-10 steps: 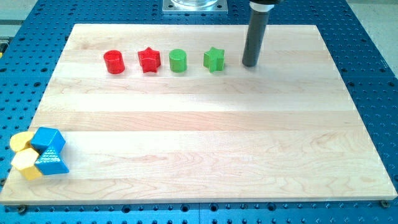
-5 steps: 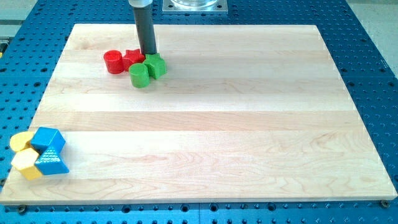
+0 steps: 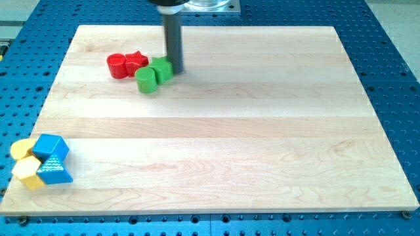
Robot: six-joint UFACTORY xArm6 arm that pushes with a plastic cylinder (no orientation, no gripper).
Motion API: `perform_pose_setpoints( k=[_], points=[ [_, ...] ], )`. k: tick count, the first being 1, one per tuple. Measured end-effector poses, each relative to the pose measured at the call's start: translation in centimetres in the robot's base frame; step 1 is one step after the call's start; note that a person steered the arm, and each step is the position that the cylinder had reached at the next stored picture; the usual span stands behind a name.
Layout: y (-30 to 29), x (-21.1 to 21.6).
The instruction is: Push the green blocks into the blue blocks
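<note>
Near the surface's [image 3: 216,124] top, left of centre:
Tip [image 3: 176,71]: being pressed against the green star's [image 3: 162,68] right side.
Hand: none fitted, only a rod; no open or shut state applies.
Green cylinder [image 3: 147,80]: touching the star, lower left.
Red cylinder [image 3: 117,66], red star [image 3: 136,62]: just left.
Blue blocks [image 3: 52,159]: bottom left, well apart.
Risk: reds likely being swept along; greens may be splitting apart.

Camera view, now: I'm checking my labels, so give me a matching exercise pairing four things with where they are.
1. my tip
2. red cylinder
3. green cylinder
4. blue cube

a. leftmost of the top cluster
b. near the board's bottom-left corner
c. at the green star's right side
d. below-left of the green star

Pairs: 1-c, 2-a, 3-d, 4-b
</note>
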State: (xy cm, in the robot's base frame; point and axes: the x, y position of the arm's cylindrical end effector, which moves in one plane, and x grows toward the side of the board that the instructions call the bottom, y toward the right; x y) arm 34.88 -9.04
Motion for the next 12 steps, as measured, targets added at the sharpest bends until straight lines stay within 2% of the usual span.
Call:
perform_pose_setpoints(
  k=[1,2,3,4,5,6,7,8,10,11,12],
  points=[
    [-3.9,3.0],
    [-0.5,-0.6],
    [-4.2,-0.8],
    [-9.2,1.6],
    [-10.0,4.8],
    [-10.0,8.4],
    [-9.6,6.8],
    [-6.5,8.6],
    [-8.7,14.6],
    [-10.2,15.4],
    [-6.4,14.3]
  ],
)
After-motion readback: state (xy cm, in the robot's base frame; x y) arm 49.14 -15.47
